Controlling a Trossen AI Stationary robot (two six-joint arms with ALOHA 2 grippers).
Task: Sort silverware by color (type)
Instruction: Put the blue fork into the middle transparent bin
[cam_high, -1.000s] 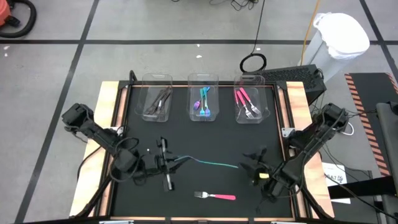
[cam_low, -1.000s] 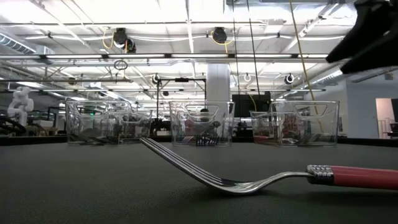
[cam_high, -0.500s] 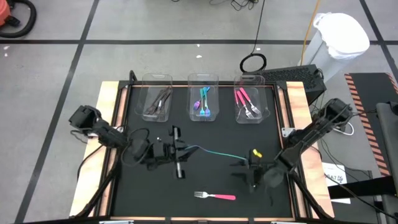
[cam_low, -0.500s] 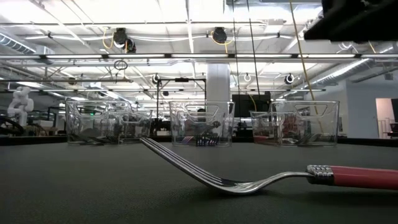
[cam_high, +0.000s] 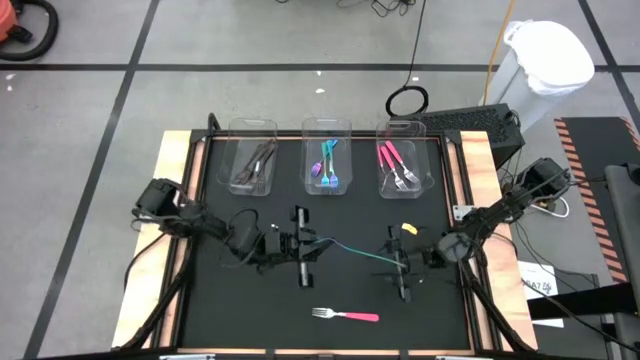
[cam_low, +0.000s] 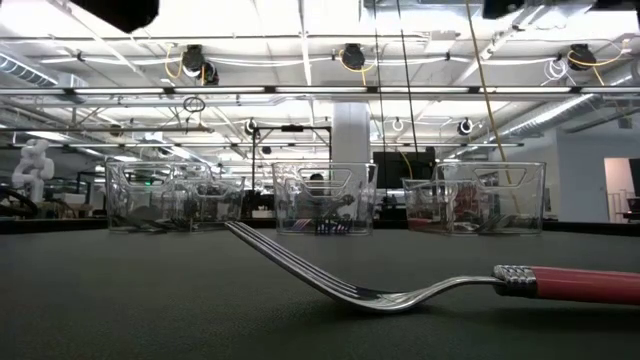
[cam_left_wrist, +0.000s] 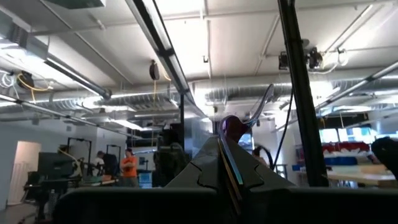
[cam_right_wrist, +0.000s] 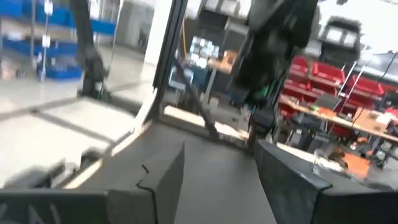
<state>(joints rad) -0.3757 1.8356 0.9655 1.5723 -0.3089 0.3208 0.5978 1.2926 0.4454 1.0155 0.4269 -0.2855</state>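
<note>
My left gripper (cam_high: 312, 243) is shut on a teal fork (cam_high: 350, 249) above the middle of the black table. The fork reaches toward my right gripper (cam_high: 398, 268), which stands open just beyond the fork's free end (cam_high: 384, 263), apart from it. In the right wrist view the right gripper (cam_right_wrist: 217, 168) has nothing between its fingers. A pink-handled fork (cam_high: 345, 316) lies flat near the table's near edge, and it fills the low view (cam_low: 420, 290). At the far edge, three clear bins hold dark forks (cam_high: 255, 163), teal forks (cam_high: 328, 165) and pink forks (cam_high: 398, 168). My left gripper pinches one end of the teal fork (cam_left_wrist: 232, 167) between its two fingers. The fingers lie along the fork and point toward the table's right edge, tipped upward. The rest of the fork (cam_left_wrist: 260, 109) sticks out past the fingertips, lifted clear of the table.
The bins stand in a row along the far edge (cam_high: 325, 150). A raised wooden rim (cam_high: 178, 200) borders the black mat. Bare mat lies between the bins and the arms. A cable loop (cam_high: 407, 100) and a white bag (cam_high: 550, 55) are beyond the table.
My left gripper has carried the teal fork toward the table's right edge and a little toward the far edge, tipping upward. My right gripper has turned from pointing downward to roughly level, facing the left gripper. The pink fork has stayed put.
</note>
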